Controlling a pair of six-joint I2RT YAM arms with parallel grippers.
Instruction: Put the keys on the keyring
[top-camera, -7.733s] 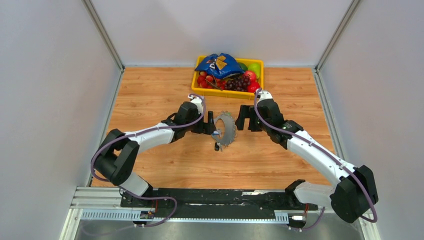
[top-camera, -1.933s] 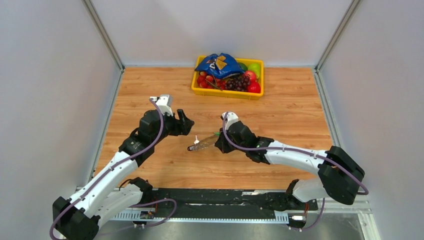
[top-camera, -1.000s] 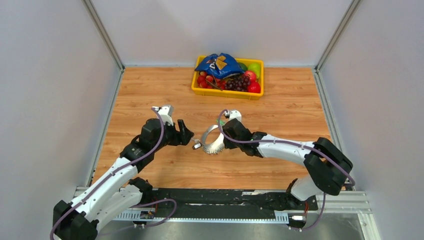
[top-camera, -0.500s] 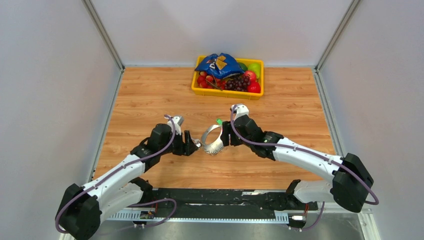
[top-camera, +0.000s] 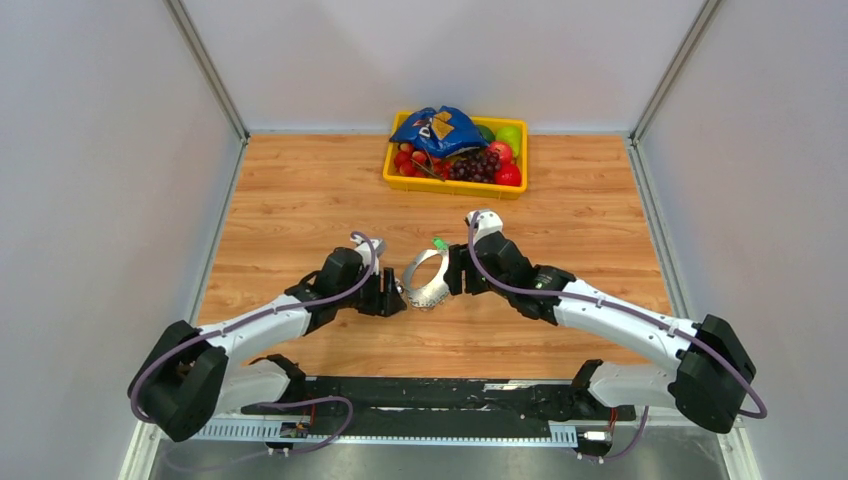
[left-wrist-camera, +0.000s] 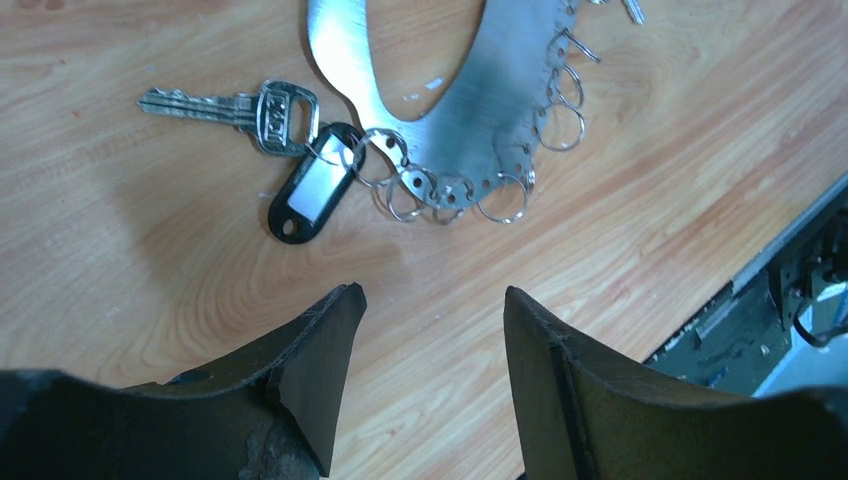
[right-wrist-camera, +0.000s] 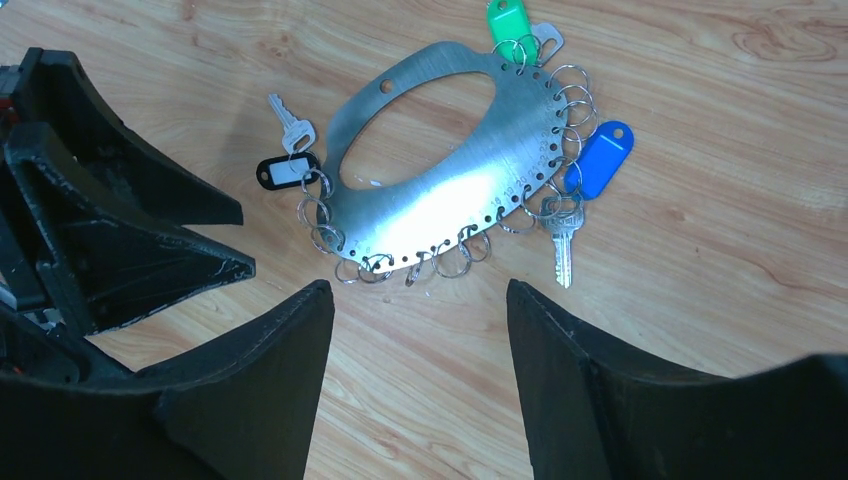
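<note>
The keyring (top-camera: 427, 284) is a flat silver oval plate with small split rings along its edge, lying on the wooden table between both arms. It shows in the left wrist view (left-wrist-camera: 480, 90) and the right wrist view (right-wrist-camera: 440, 205). A silver key (left-wrist-camera: 225, 105) with a black tag (left-wrist-camera: 310, 190) hangs on one ring. A green tag (right-wrist-camera: 510, 18), a blue tag (right-wrist-camera: 600, 158) and another silver key (right-wrist-camera: 562, 245) hang on other rings. My left gripper (top-camera: 397, 293) is open and empty just left of the plate (left-wrist-camera: 430, 293). My right gripper (top-camera: 450, 275) is open and empty just right of it (right-wrist-camera: 418, 287).
A yellow bin (top-camera: 400, 178) with fruit and a blue bag stands at the back of the table. The table's front edge and metal rail (left-wrist-camera: 790, 280) lie close behind the left gripper. The left gripper's fingers (right-wrist-camera: 120, 230) show in the right wrist view.
The left arm swung in and lowered to the keyring's left side. The right gripper, earlier holding the ring off the table, drew back a little; the ring lies flat.
</note>
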